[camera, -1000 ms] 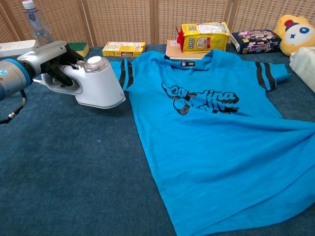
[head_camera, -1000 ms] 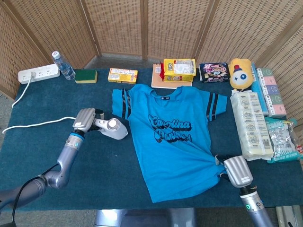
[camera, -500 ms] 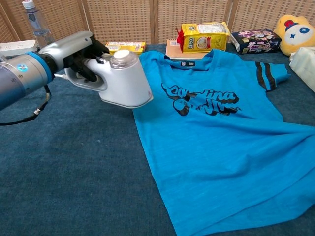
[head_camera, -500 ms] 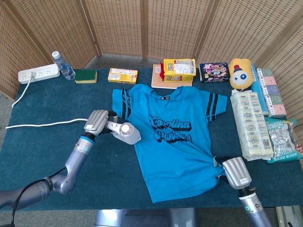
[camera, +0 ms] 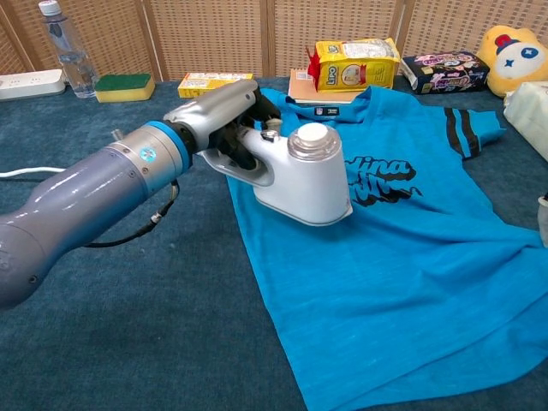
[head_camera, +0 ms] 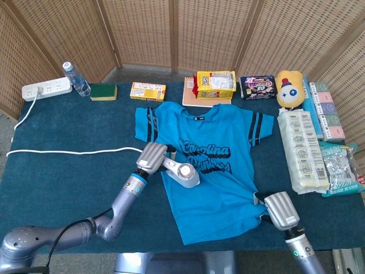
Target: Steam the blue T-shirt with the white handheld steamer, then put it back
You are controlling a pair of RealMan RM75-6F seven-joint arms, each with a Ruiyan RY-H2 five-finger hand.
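Since a second ago: steamer carried by my left hand point(camera: 224, 116) from bare cloth left of the T-shirt to above the T-shirt's left half, cord trailing behind. Left hand: fingers wrapped round the handle of the white handheld steamer point(camera: 304, 175), which hangs just over the shirt's printed lettering. Steamer, handling: rigid moulded plastic shell, smooth, probably nose-heavy if its clear-capped tank holds water; take by the looped handle only, as now. Right hand point(head_camera: 280, 210): at the T-shirt's lower right hem, where the fabric bunches toward it; grip cannot be told. Blue T-shirt point(head_camera: 211, 171): lies flat, front up, on the table point(head_camera: 51, 177); thin soft knit, light, wrinkles and drags readily. Appearance: bright blue, black script print, dark-striped sleeves.
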